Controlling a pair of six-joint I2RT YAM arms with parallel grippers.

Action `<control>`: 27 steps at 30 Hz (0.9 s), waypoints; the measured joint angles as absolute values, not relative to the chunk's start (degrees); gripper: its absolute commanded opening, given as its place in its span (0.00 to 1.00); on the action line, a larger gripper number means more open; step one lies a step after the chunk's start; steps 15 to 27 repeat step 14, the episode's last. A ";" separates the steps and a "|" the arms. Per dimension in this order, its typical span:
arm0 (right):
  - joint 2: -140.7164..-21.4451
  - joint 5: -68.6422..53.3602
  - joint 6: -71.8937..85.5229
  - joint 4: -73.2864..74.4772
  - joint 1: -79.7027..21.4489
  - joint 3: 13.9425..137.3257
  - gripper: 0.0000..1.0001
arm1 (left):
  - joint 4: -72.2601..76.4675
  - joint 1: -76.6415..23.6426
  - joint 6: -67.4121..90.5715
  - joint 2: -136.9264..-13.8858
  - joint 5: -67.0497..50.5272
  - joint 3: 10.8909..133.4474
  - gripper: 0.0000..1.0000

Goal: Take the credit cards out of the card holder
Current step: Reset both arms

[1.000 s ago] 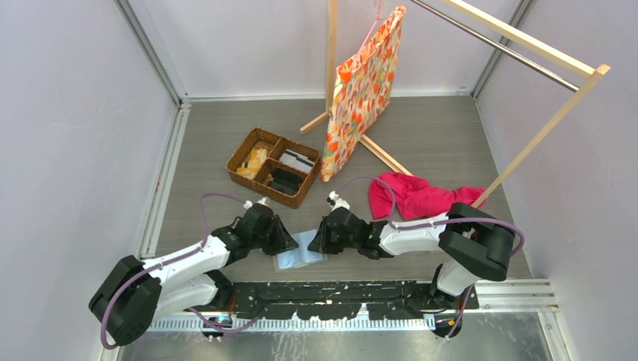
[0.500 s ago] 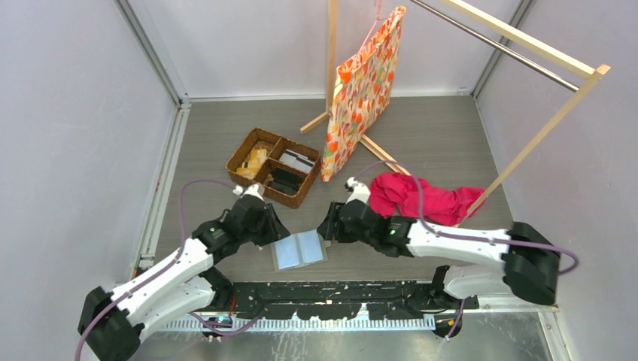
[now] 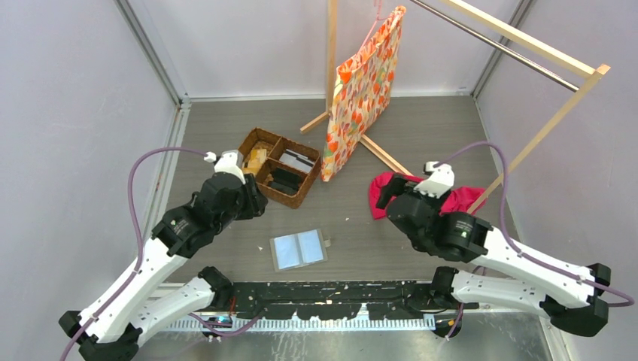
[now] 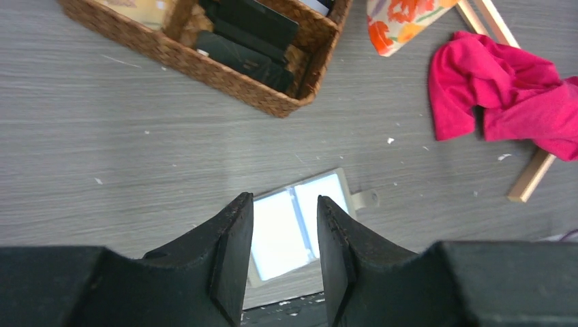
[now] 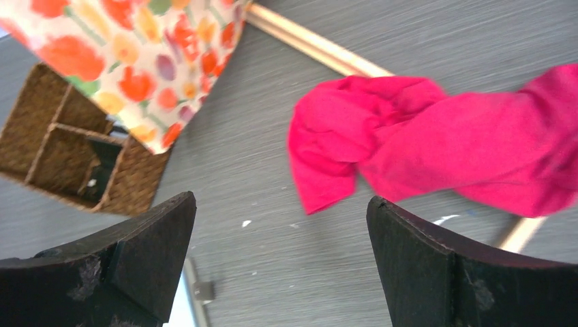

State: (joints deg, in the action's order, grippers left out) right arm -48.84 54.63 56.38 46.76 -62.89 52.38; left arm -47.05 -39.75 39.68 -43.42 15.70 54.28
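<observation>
- Lying flat and spread open on the table point(image 3: 451, 128), the card holder point(image 3: 299, 249) is showing its two pale blue panels upward. It is sitting near the front edge, between the two arms, and neither is touching it.
- The credit cards are not showing as separate items; whether any are sitting in the sleeves cannot be told from these views.
- The left gripper point(image 4: 283, 253) is hanging high over the holder, fingers parted by a narrow gap and carrying nothing. The holder is showing through that gap in the wrist view.
- The right gripper point(image 5: 283, 262) is hovering well apart from the holder, over toward the pink cloth point(image 3: 421, 197), jaws spread wide and empty.
- Judgement: the extraction step is standing open, with no card being gripped.
- The next move is probably calling for one arm to be pinning a panel or the side tab while the other is pinching a card edge at the sleeve mouth and drawing it out flat.
- Risk: thin cards are offering little edge, and the light holder is liable to slide.
</observation>
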 measured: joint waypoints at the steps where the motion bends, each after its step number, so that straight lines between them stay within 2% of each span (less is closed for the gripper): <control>1: -47.83 56.12 56.93 48.69 -62.89 52.38 1.00 | -47.77 -39.75 38.96 -43.62 16.60 55.02 0.42; 12: -38.20 61.45 63.79 59.77 -62.89 48.31 1.00 | -50.54 -39.75 37.28 -40.60 19.62 53.76 0.42; 27: -37.78 61.67 64.51 60.69 -62.89 47.97 1.00 | -50.54 -39.75 37.28 -39.92 19.77 53.23 0.42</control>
